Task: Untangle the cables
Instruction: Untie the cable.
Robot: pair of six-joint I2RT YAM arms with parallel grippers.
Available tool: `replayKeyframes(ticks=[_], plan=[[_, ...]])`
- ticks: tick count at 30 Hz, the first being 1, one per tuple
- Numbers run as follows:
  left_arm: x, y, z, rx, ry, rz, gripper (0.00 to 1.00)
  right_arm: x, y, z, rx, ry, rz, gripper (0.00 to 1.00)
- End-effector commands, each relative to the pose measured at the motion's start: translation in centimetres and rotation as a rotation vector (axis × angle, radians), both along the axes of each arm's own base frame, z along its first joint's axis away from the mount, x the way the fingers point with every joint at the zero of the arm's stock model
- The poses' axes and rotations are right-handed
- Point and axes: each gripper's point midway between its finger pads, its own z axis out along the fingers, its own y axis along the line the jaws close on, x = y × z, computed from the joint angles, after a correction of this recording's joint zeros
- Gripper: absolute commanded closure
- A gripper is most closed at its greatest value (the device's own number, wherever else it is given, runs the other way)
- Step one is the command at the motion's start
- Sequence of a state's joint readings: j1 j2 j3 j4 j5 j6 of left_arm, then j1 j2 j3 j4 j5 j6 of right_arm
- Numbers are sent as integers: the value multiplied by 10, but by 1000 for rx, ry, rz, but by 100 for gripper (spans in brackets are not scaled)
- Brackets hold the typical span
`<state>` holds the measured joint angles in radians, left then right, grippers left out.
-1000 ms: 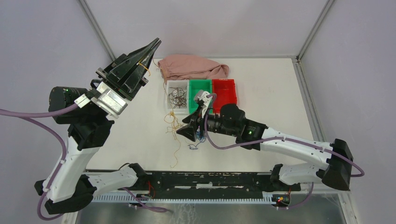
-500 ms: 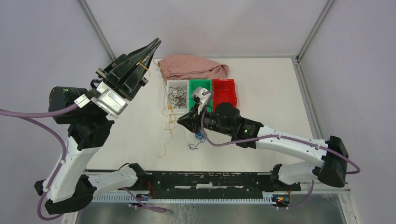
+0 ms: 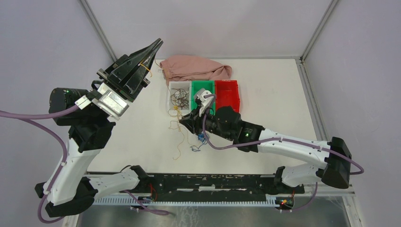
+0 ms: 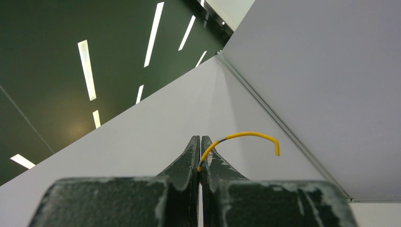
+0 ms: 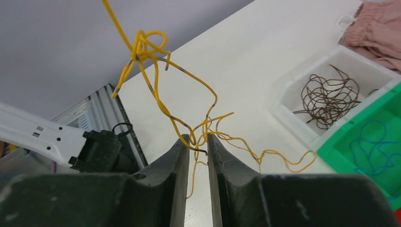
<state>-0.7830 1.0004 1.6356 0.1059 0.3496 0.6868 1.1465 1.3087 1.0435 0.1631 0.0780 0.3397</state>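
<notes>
- Table (image 3: 274, 94): the cables lie around its middle, between the far and near edges.
- Left gripper (image 4: 199, 138): raised high over the far left corner, fingers closed on one end of a yellow cable (image 4: 246, 136).
- Right gripper (image 5: 198, 137): well above mid-table, jaws slightly parted, with yellow strands threading the gap.
- White bin (image 3: 170, 94) and green bin (image 3: 194, 85): near the far edge, holding brown cables (image 3: 180, 98) and blue cables (image 5: 378, 142).
- Yellow tangle (image 5: 161, 104): probably light, springy and thin, and likely to slip from the pads. Best pinched just beside the knot, then drawn apart gently.
- Loose blue cable (image 3: 201, 138): on the table beside the right gripper.
</notes>
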Motion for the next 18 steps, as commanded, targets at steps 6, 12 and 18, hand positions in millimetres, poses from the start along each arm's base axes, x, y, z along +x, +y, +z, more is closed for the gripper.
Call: replayKeyframes(ticks=[6,12,18], plan=[[-14,13,15,-41,-37,-3,97,9,-16,16,8,-69,-86,77],[-15,15,17,-40,-50,9,97,7,-21,15,-16,-67,-85,89],[-16,21,20,-47,-58,33,97,12,-37,12,-33,-78,-147,99]])
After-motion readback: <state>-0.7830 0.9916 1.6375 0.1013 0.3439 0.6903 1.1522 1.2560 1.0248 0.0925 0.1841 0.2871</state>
